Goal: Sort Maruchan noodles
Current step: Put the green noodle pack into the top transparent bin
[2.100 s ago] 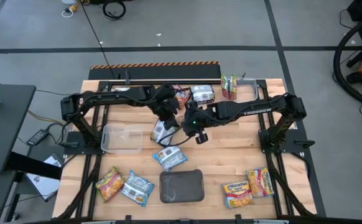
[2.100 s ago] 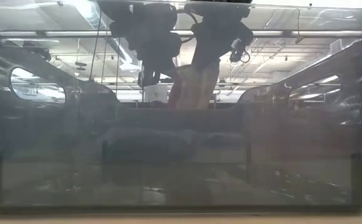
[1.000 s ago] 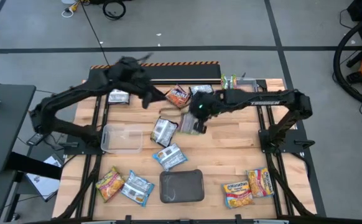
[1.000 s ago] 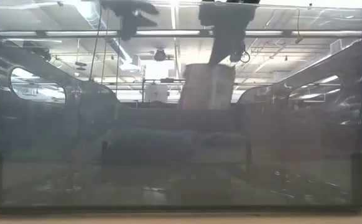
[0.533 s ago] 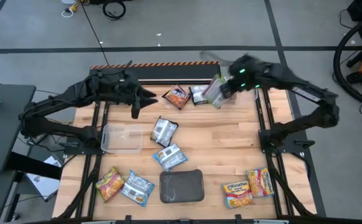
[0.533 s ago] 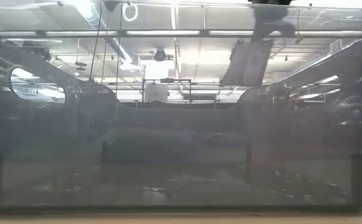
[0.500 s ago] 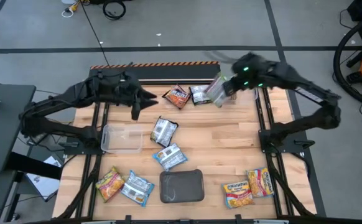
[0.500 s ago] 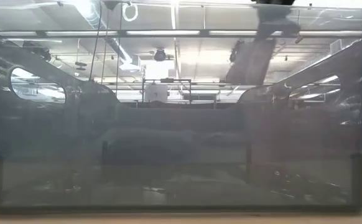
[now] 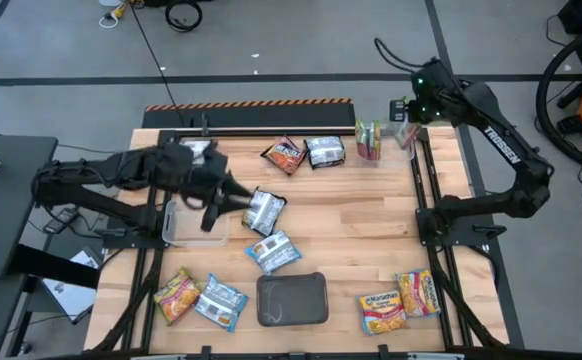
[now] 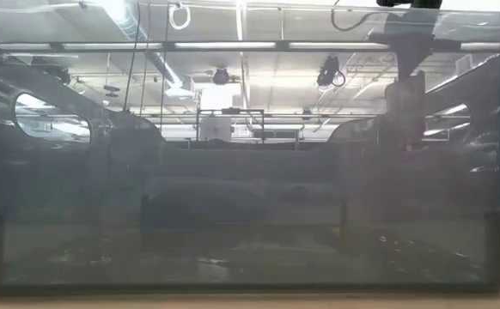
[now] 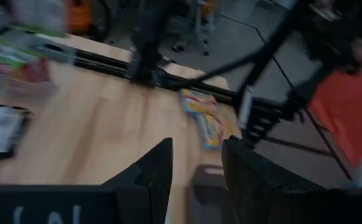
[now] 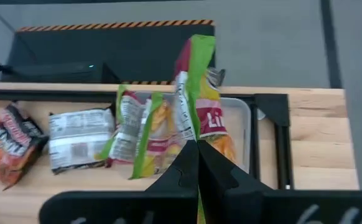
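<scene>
My right gripper [image 9: 407,112] is high over the table's far right corner, shut on a green-edged red noodle packet [image 12: 192,93]. Below it a clear tub [image 12: 238,127] holds more green packets [image 9: 369,140]. My left gripper [image 9: 226,192] is open and touches nothing; it hovers just left of a silver-green packet [image 9: 263,210] lying flat at mid-table. A dark red-brown packet [image 9: 286,155] and a silver packet [image 9: 324,150] lie near the far edge. Blue-white packets [image 9: 273,250] and yellow packets [image 9: 381,312] lie toward the near edge. My right gripper pinches the green-edged packet by its near end [image 12: 196,138] between both fingers, coming at it from above and slanting down. The packet stands on edge beyond the fingertips, over the clear tub. Whether its far end touches the tub, I cannot tell.
An empty clear tub [image 9: 196,222] sits left of centre beside my left arm. A dark grey tray [image 9: 291,298] lies at the near edge between more packets [image 9: 176,295] [image 9: 421,292]. A translucent tub wall [image 10: 250,172] fills the low view.
My right gripper carried the green-edged packet from mid-table up and to the far right corner, over the tub there. My left gripper swung from the table's middle toward the left and rose, ending high beside the silver-green packet.
</scene>
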Robot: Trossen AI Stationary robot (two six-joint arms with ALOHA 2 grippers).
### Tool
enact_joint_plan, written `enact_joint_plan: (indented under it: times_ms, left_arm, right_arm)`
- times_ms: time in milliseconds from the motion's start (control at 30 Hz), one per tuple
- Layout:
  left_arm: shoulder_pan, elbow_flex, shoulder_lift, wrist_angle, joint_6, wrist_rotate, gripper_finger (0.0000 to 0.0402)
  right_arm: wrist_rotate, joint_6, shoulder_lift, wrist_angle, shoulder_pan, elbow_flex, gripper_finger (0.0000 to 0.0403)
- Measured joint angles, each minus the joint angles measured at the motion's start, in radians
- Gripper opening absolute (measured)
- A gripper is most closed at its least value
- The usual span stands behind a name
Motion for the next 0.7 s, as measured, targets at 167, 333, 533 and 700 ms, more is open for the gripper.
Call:
enact_joint_plan:
  times_ms: [167, 333, 533, 700]
  left_arm:
    - [-0.116, 0.000, 0.000, -0.064, -0.053, -0.022, 0.0144]
    - [-0.243, -0.001, -0.024, -0.075, -0.107, -0.028, 0.0144]
    - [-0.376, -0.001, -0.031, -0.079, -0.114, -0.091, 0.0144]
    - [-0.434, -0.001, -0.032, -0.079, -0.135, -0.162, 0.0144]
  right_arm:
    - [0.094, 0.041, 0.020, -0.007, 0.049, -0.024, 0.0002]
    - [0.182, 0.116, 0.034, 0.019, 0.062, -0.106, 0.0002]
    - [0.174, 0.169, 0.034, 0.127, 0.066, -0.231, 0.0002]
    - [0.141, 0.203, 0.034, 0.302, 0.069, -0.354, 0.0003]
